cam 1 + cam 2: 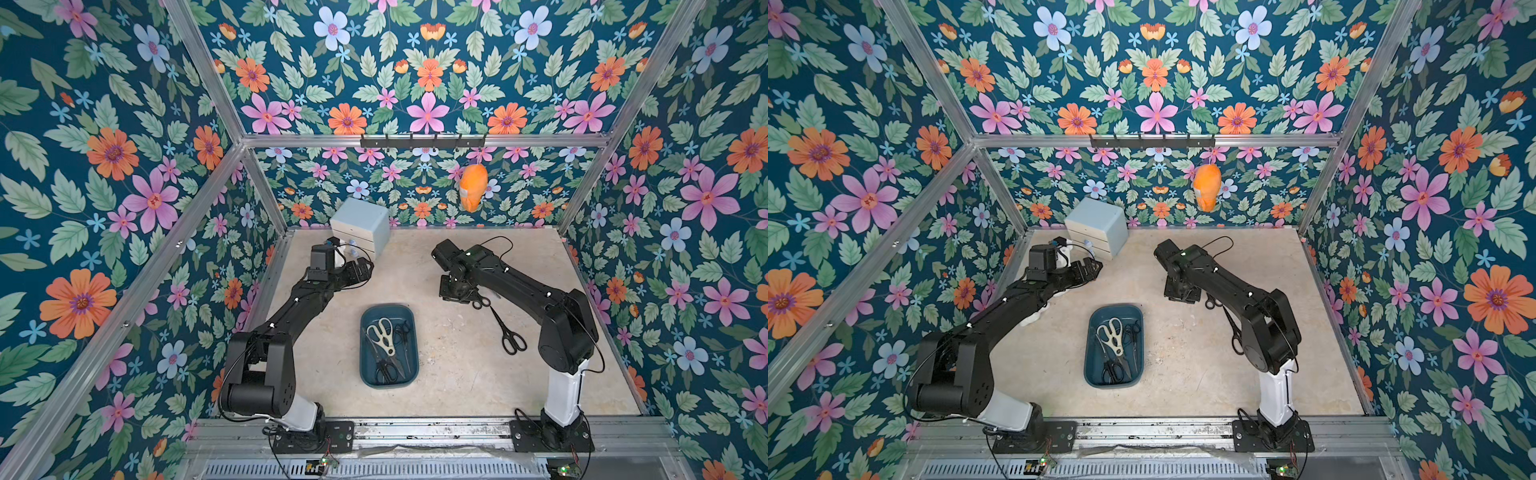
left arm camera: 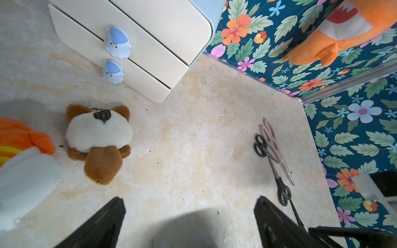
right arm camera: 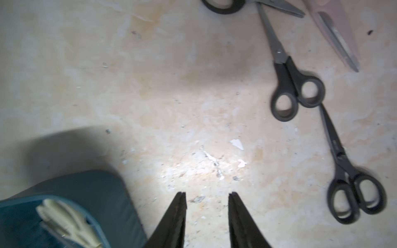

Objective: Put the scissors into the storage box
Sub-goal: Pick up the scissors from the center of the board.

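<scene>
In both top views the storage box (image 1: 411, 362) sits nearest, mid-table toward the front edge of the table (image 1: 457, 374), holding several scissors, a cream-handled pair (image 1: 384, 334) lying over black ones. Farther back, toward the right edge, black scissors (image 1: 505, 330) lie loose; the right wrist view shows a pink pair (image 3: 337, 32) beside them. The right gripper (image 3: 207, 194) hangs over bare table, parted and empty. The left gripper (image 2: 190, 198), spread wide and empty, is near the drawer cabinet (image 1: 361, 224) at the far left corner.
</scene>
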Available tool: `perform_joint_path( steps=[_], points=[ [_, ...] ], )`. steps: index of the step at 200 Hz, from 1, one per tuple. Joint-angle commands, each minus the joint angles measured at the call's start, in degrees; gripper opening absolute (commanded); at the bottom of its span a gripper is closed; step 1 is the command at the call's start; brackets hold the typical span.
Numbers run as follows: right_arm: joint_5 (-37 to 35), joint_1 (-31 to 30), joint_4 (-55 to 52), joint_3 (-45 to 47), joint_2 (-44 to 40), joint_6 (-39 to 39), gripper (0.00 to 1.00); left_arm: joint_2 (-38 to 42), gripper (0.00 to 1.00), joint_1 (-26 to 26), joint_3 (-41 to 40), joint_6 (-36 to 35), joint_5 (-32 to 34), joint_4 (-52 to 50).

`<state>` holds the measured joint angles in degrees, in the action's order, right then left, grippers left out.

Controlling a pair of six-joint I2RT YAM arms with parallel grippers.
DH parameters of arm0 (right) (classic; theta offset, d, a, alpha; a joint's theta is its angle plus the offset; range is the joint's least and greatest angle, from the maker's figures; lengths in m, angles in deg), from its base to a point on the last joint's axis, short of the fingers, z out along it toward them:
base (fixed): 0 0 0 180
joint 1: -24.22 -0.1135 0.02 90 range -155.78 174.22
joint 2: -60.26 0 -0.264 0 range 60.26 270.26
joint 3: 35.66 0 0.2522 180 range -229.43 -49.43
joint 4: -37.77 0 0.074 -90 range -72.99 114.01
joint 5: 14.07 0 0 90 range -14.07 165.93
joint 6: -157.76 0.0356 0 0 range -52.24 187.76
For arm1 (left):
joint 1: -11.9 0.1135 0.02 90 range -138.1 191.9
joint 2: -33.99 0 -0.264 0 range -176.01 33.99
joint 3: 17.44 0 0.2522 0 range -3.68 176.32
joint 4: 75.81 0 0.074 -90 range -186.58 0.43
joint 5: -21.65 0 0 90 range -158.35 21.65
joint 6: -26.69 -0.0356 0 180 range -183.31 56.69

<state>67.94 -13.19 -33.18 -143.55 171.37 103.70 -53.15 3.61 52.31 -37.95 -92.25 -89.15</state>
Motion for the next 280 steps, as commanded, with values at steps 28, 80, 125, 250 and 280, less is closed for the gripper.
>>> perform_joint_path(
  steps=[28,80,125,250,280],
  points=[
    [-5.3,5.2,2.2,2.2,2.8,-7.8,0.36,-0.6,0.99,-0.4,0.5,-0.1,-0.8,1.2],
    [-3.4,9.9,3.4,0.8,7.8,-9.9,0.35,-1.1,0.99,-0.4,0.5,-0.3,-0.5,1.0],
    [-1.2,11.2,6.0,1.1,9.9,-10.6,0.32,-1.3,0.99,-0.4,0.5,-0.5,-0.1,0.8],
    [2.8,11.8,10.6,6.8,10.1,-7.2,0.24,-1.6,0.99,-0.4,0.6,-0.8,0.7,0.4],
    [3.1,11.8,11.4,9.5,7.6,-5.6,0.26,-1.6,0.99,-0.4,0.7,-0.7,0.5,0.4]
  ],
)
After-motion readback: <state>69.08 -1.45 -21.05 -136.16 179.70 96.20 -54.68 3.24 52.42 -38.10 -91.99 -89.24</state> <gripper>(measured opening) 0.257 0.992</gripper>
